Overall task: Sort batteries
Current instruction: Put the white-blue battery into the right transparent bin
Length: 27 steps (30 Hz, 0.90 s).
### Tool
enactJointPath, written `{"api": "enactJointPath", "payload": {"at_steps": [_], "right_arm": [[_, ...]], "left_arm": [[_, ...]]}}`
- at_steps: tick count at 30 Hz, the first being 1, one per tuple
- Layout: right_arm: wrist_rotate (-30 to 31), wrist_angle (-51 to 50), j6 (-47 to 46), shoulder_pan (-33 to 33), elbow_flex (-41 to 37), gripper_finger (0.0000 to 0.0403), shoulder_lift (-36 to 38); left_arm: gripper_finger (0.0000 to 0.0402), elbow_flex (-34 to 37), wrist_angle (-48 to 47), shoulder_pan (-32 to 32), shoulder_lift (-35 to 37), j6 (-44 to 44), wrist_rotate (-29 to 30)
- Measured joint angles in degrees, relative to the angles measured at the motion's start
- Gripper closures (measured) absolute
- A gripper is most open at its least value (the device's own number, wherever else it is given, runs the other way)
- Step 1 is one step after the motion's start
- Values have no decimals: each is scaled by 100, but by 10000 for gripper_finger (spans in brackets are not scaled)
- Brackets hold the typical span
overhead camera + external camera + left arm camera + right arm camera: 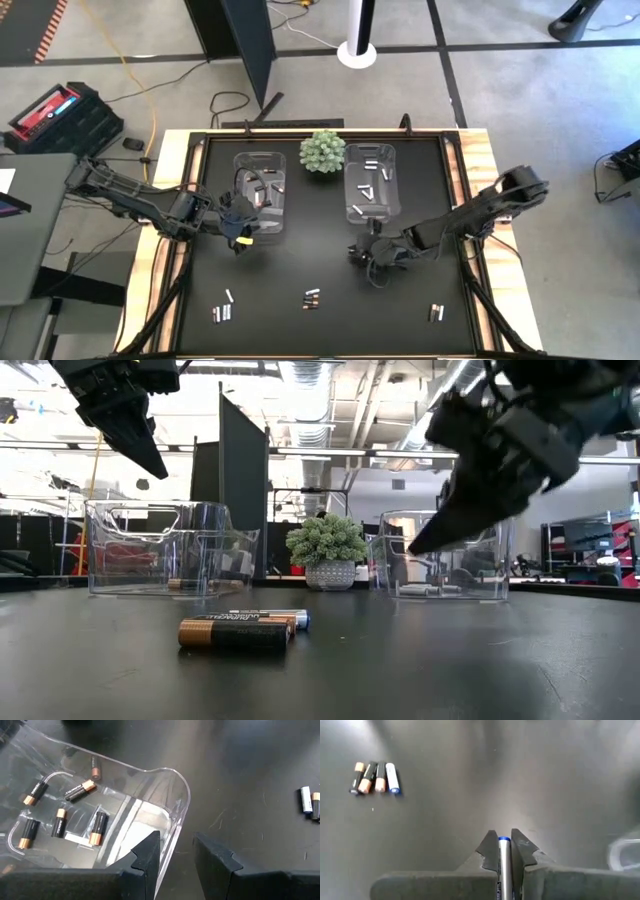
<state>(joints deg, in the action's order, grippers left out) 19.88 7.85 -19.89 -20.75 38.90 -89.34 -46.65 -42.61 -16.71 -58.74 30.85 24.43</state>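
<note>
**A:** matte black table (200, 300), two clear glossy bins — left bin (262, 190) has the copper-tipped dark cells (97, 827), right bin (371, 182) the pale ones (366, 190)

**B:** claws? left gripper (175, 855) is above its bin's rim, fingers apart, empty. right gripper (504, 851) is clamped on a silver blue-capped battery (503, 857) over the mat, loose batteries (375, 777) nearby
</note>
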Motion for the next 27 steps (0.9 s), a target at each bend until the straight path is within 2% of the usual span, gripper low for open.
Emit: {"api": "enactJointPath", "payload": {"at_steps": [8, 16, 21, 27], "right_arm": [[55, -1701, 87, 38, 779, 379, 1218], [116, -2409, 90, 990, 1433, 379, 2079], [122, -2970, 91, 1951, 1842, 380, 2032], [-24, -3375, 82, 2970, 1891, 379, 1276]], "left_arm": [[290, 0, 2, 0, 0, 14, 0], [290, 0, 6, 0, 0, 34, -2], [290, 0, 9, -2, 0, 222, -2], [290, 0, 9, 0, 0, 291, 0]]}}
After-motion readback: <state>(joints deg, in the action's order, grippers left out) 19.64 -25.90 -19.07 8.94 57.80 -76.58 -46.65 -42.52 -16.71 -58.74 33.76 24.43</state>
